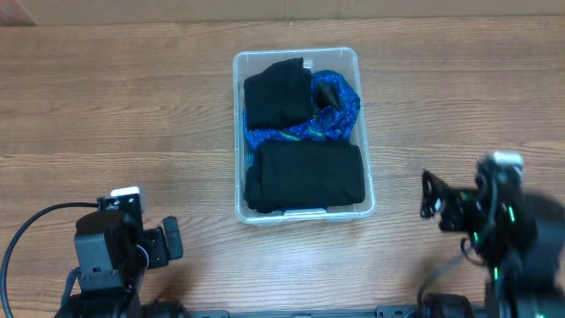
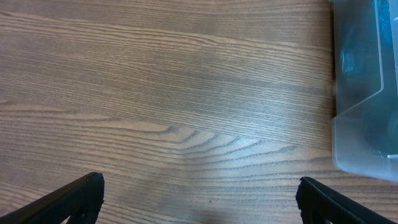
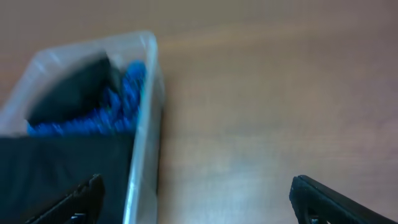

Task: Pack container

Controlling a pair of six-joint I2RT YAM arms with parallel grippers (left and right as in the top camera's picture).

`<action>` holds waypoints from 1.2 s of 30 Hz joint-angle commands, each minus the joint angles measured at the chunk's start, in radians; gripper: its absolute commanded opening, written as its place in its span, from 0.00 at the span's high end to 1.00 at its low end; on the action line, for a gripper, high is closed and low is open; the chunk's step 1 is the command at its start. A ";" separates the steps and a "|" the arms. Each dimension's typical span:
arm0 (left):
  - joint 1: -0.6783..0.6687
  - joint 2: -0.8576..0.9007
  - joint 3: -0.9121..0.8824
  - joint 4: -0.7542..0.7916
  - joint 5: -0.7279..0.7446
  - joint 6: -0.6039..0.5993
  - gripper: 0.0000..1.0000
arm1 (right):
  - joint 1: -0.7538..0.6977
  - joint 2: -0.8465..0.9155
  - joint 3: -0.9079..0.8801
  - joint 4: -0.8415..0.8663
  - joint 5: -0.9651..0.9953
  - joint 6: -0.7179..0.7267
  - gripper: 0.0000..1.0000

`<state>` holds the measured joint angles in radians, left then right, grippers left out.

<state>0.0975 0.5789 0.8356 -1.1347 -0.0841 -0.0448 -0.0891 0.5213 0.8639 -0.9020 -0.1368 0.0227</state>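
A clear, colourless plastic rectangular container (image 1: 237,141) with rounded corners sits at the middle of a brown wood-grain desk (image 1: 106,115), nearer the far edge, long side running away from the robot. It is packed with soft goods: a folded black cloth (image 1: 305,177) fills the near half, a second folded black cloth (image 1: 278,95) lies in the far left corner, and a crumpled blue patterned fabric (image 1: 340,115) fills the far right and runs between the two. The left gripper (image 1: 172,238) is raised over the near left of the desk, well apart from the container, its jaws spread wide and holding nothing. A black cable (image 1: 26,230) loops beside that arm. In the left wrist view the container's frosted corner (image 2: 367,93) shows at the right edge, with bare desk between the two dark fingertips (image 2: 74,199). The right gripper (image 1: 430,196) is to the near right of the container, apart from it, jaws also wide and empty. The right wrist view is blurred. It shows the container's wall (image 3: 146,112) on the left with black and blue cloth inside.
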 commanded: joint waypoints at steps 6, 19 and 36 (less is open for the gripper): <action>-0.006 0.002 -0.005 0.001 -0.009 0.008 0.00 | 0.000 -0.401 -0.297 0.225 0.003 0.003 0.00; -0.006 0.002 -0.005 0.002 -0.009 0.008 0.00 | 0.000 -0.518 -0.859 1.092 0.007 0.003 0.00; -0.006 0.002 -0.005 0.001 -0.009 0.008 0.00 | 0.005 -0.510 -0.855 0.818 0.136 0.003 0.00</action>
<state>0.0975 0.5789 0.8314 -1.1362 -0.0845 -0.0448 -0.0891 0.0170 0.0181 -0.0902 -0.0177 0.0254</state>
